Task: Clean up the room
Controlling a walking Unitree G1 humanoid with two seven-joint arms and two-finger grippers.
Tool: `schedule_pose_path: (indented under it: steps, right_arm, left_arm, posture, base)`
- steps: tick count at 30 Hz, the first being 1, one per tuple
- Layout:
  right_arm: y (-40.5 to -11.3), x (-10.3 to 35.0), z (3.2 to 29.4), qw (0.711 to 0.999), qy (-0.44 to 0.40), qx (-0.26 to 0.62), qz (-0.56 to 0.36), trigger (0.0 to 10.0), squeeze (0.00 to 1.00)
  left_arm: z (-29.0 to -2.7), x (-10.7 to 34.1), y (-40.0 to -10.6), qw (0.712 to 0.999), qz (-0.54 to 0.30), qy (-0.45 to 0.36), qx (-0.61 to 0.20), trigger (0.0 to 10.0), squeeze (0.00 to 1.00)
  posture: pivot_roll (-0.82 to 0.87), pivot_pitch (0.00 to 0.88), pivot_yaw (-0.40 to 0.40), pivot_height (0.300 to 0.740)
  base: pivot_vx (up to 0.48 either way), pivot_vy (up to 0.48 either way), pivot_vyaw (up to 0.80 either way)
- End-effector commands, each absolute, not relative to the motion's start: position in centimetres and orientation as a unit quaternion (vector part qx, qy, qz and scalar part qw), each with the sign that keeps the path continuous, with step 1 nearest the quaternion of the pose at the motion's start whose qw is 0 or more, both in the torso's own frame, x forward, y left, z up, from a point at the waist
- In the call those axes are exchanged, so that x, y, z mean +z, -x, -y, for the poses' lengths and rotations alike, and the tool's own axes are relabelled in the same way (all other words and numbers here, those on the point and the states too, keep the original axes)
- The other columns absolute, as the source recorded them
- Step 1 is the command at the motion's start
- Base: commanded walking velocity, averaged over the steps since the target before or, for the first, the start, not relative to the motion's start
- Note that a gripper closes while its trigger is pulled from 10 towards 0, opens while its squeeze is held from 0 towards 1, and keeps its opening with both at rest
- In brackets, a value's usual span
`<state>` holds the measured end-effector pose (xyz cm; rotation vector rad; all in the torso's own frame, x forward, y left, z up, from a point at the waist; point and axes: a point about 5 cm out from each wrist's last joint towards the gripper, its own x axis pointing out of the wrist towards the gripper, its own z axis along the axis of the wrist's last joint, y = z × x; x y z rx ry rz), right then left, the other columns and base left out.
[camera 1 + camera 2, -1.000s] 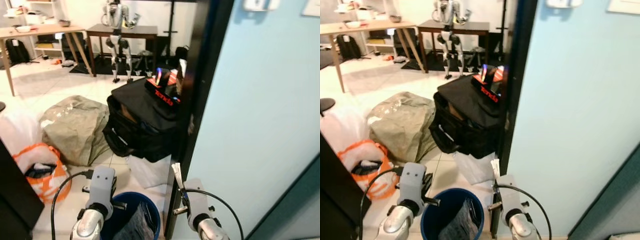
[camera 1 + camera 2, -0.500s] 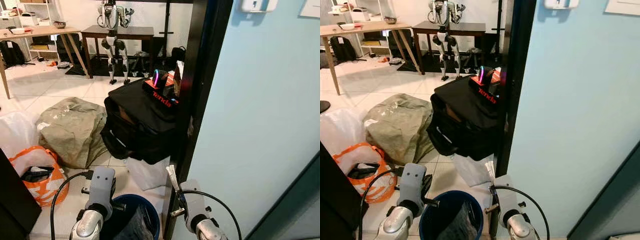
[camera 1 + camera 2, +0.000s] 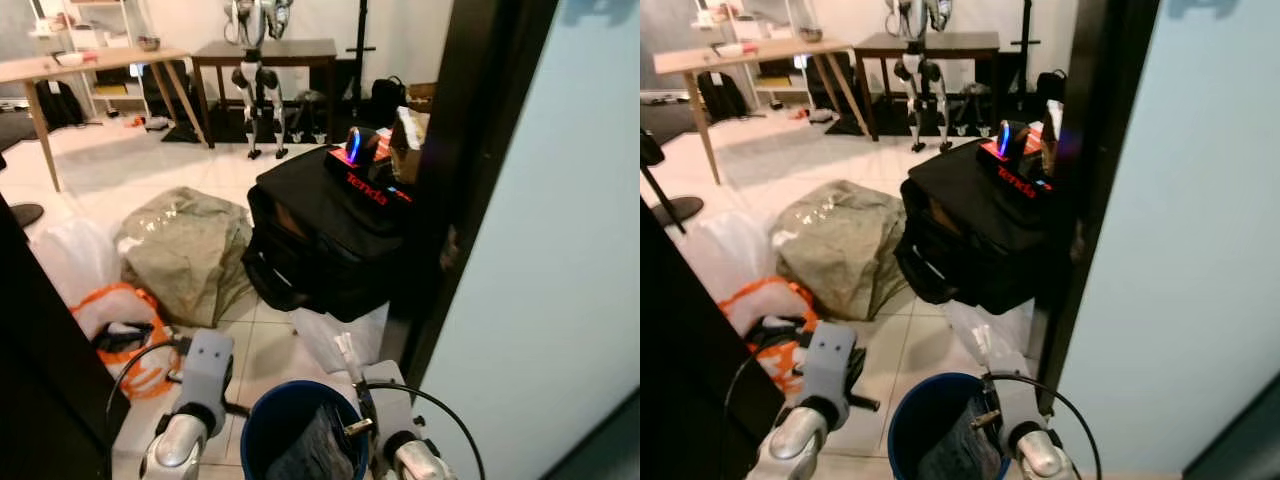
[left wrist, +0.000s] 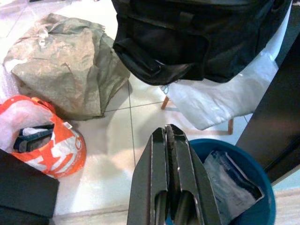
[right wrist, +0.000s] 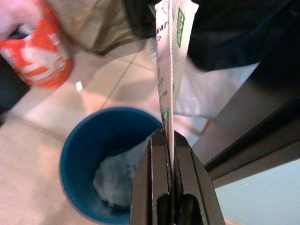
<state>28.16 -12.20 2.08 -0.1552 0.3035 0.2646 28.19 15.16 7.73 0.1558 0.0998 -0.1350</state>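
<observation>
— Right wrist view first: what does the right gripper (image 5: 169,140) have?
— Its two black fingers (image 5: 152,164) are clamped on a folded paper packet (image 5: 169,56), white with green print, which stands up out of the fingertips. The blue bucket (image 5: 84,140) lies below and to the left of the gripper, with crumpled grey wrapping (image 5: 119,180) inside it.

— And in the head views?
— The packet's white tip (image 3: 346,348) pokes up just above the bucket's rim (image 3: 262,420), on the side toward the dark door frame (image 3: 470,170).

— How is the left gripper (image 4: 167,133)?
— Its fingers are pressed together with nothing between them. It hangs just beside the bucket (image 4: 243,211), on the side away from the door frame.

— What lies beyond the grippers?
— A clear plastic sheet (image 3: 335,335) on the tiles, just past the bucket. Beyond that sits a black bag (image 3: 325,235) with a red and black box (image 3: 368,175) on top. Left of the bag is a grey-green sack (image 3: 185,250), and nearer the left gripper an orange and white plastic bag (image 3: 120,325). Well beyond, another humanoid robot (image 3: 258,60) stands by a dark table (image 3: 265,50), with a wooden table (image 3: 95,65) to its left.
</observation>
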Motion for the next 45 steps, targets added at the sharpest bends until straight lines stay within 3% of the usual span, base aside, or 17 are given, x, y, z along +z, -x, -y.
schedule_pose_path:
  steps: [1,9,45]
  right_arm:
    - [-27.5,1.38,11.83,0.975,0.07,0.134,-0.165,10.0,0.0]
    - [-27.43,1.32,11.98,0.975,0.07,0.131,-0.166,10.0,0.0]
    - [-27.47,1.07,12.2,0.976,0.057,0.12,-0.175,10.0,0.0]
  left_arm:
    - [-15.28,6.78,-27.76,0.99,-0.077,-0.093,-0.078,10.0,0.0]
    - [-15.22,6.68,-27.73,0.989,-0.082,-0.091,-0.081,10.0,0.0]
    - [-15.99,6.47,-28.06,0.99,-0.089,-0.092,-0.051,10.0,0.0]
  posture:
    - [0.07,0.091,-0.009,0.74]
    - [0.07,0.09,-0.009,0.74]
    - [0.07,0.081,-0.021,0.74]
  base:
    - [0.0,-0.48,0.0]
    - [0.0,-0.48,0.0]
    - [0.0,0.053,0.0]
